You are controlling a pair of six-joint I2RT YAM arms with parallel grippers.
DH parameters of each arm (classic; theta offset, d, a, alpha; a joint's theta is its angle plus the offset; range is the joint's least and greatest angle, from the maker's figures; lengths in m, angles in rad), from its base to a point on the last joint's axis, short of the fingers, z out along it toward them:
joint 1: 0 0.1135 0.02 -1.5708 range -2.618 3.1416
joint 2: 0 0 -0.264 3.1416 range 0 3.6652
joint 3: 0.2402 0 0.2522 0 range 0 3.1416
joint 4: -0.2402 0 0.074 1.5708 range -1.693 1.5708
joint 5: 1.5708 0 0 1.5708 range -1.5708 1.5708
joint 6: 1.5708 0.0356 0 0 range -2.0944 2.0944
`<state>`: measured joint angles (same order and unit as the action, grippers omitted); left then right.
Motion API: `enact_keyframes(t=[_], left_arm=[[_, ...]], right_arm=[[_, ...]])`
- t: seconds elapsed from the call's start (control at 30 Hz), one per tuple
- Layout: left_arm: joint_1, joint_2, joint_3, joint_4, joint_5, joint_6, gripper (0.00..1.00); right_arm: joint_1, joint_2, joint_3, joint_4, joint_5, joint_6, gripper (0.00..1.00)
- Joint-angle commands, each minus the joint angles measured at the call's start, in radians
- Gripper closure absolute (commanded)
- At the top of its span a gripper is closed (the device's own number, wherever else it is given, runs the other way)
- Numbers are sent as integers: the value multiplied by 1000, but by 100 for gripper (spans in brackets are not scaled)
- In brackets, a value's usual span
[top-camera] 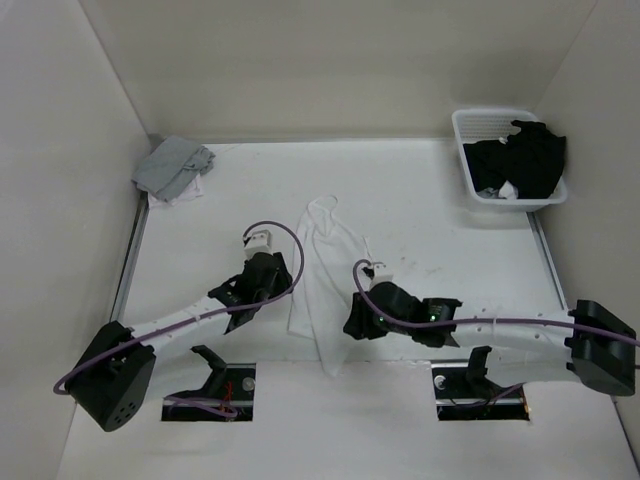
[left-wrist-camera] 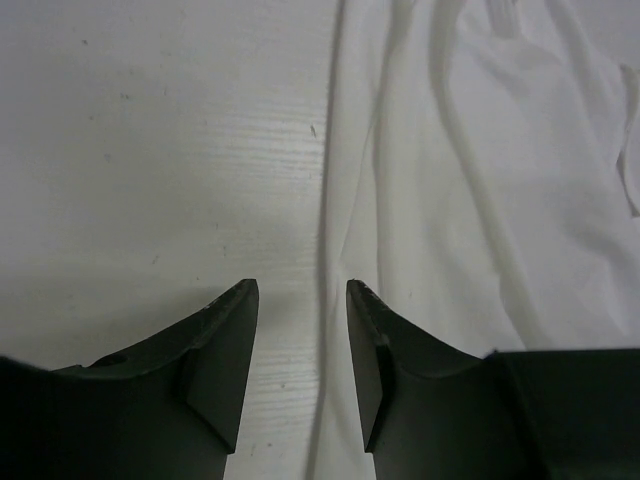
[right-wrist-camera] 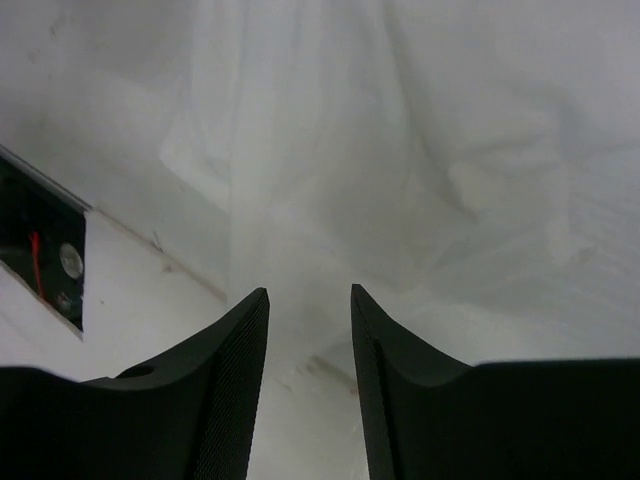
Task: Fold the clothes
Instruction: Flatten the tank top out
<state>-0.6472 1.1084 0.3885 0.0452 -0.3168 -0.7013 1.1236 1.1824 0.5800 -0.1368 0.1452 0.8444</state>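
The white desk (top-camera: pixel 430 230) carries everything, and the white garment (top-camera: pixel 318 290) lies on it as one long, rumpled strip, neither squared nor doubled over, so the folding looks barely begun. Well off to the garment's right a basket (top-camera: pixel 462 150) holds a black garment (top-camera: pixel 530 160). Well off to its left a grey garment (top-camera: pixel 172 165) lies folded on a white one. Both are probably set aside to keep the work on the white piece. The two hands flank the garment, I judge to take opposite edges for one fold. The left hand (left-wrist-camera: pixel 300 300) hangs low at its left edge, jaws parted and empty, that edge running just ahead between them. The right hand (right-wrist-camera: pixel 310 300), likewise parted and empty, faces its right side. Whether either tip touches cloth is unclear.
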Motion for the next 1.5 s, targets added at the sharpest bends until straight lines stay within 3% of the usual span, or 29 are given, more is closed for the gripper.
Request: enact_keyframes(t=[0.0, 0.2, 0.53, 0.8, 1.03, 1.3, 1.47], left_arm=[[-32, 1, -20, -33, 42, -23, 62], [-50, 51, -20, -1, 119, -27, 61], [-59, 91, -34, 50, 145, -43, 62], [-58, 126, -25, 84, 170, -38, 80], [-26, 113, -7, 84, 165, -32, 94], [54, 80, 46, 96, 131, -55, 98], [128, 85, 67, 88, 133, -75, 99]], right_arm=[[70, -53, -5, -37, 37, 160, 56], [161, 11, -20, -38, 30, 240, 55], [204, 149, 12, 11, -4, 277, 61], [198, 181, 29, 68, 24, 269, 84], [178, 135, 44, -24, 56, 243, 92], [60, -29, 40, -64, 116, 148, 97], [-158, -162, -2, -15, 116, 61, 99]])
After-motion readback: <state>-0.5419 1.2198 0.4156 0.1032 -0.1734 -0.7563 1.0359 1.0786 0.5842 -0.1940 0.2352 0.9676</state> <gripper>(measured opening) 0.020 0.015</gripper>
